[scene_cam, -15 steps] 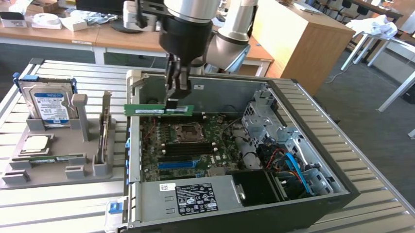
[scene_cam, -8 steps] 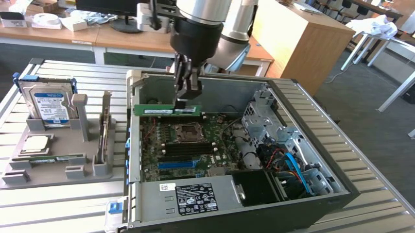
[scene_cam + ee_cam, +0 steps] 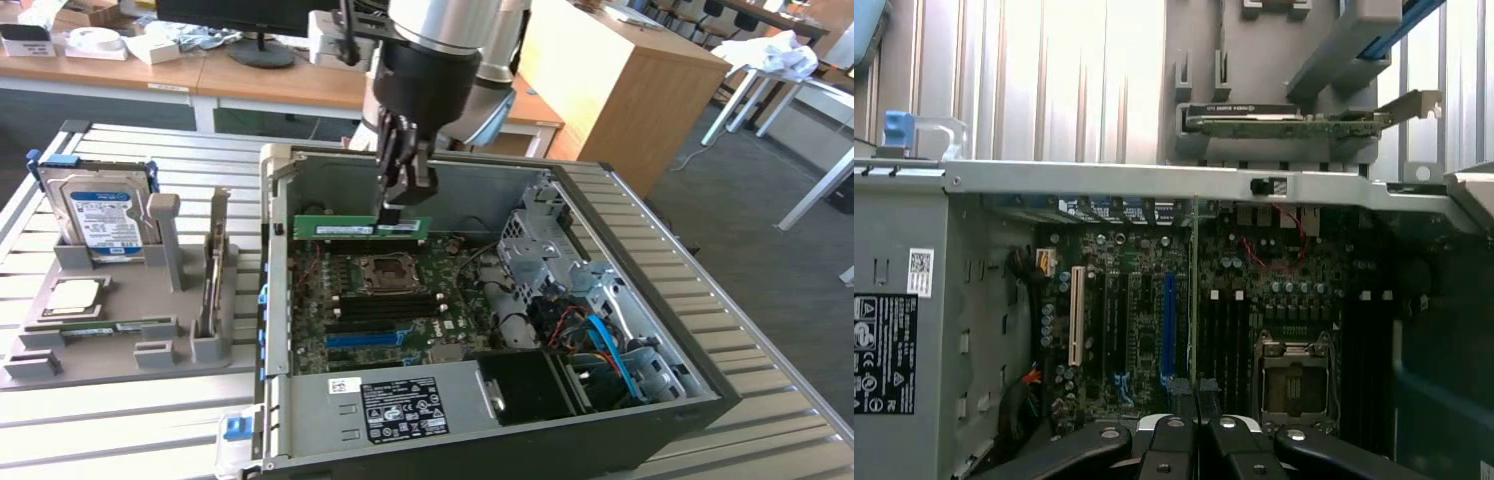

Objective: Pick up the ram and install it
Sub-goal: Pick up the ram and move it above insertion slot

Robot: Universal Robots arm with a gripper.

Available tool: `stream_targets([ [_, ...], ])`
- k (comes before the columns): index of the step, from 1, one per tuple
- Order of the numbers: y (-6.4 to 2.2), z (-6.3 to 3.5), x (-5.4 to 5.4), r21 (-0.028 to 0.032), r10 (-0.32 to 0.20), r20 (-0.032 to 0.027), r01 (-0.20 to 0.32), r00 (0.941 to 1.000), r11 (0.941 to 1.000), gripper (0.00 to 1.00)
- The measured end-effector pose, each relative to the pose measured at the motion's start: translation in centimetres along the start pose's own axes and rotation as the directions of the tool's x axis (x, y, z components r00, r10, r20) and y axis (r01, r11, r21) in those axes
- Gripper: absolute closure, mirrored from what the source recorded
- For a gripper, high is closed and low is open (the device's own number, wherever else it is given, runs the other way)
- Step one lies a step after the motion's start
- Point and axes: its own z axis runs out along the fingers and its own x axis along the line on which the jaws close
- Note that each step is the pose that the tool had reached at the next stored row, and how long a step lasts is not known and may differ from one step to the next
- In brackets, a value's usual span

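exterior view
hand [image 3: 398, 212]: clenched on the ram; grips its upper edge near the end toward the exterior view's right; points straight down into the computer case.
ram [image 3: 350, 228]: long green stick; held level and on edge above the motherboard, near the far inner wall; not seated in any slot.
computer case [image 3: 694, 370]: open-sided metal box lying on the counter; contains the motherboard [image 3: 334, 330], a square processor socket [image 3: 390, 268], black memory slots [image 3: 387, 308] and loose cables.
tray [image 3: 127, 355]: grey moulded fixture just beside the case, on the exterior view's left; carries a blue-labelled hard drive [image 3: 96, 215] standing upright and a square silver processor chip [image 3: 74, 298] lying flat.
counter [image 3: 120, 425]: ribbed metal slats.

wrist view
hand [image 3: 1194, 415]: black fingers [image 3: 1172, 440] drawn close together.
ram [image 3: 1196, 300]: seen edge-on as a thin strip running out from between the fingers, over the board.
motherboard [image 3: 1134, 300]: dark green; carries a white slot [image 3: 1076, 315], a blue slot [image 3: 1169, 320] and the metal-framed socket [image 3: 1291, 375].
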Motion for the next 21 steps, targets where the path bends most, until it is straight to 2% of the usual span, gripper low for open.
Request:
stream_targets([
  [21, -4.64, -0.2, 0.0, 0.0, 0.0, 0.0, 0.0, 1.0, 1.0, 0.89],
])
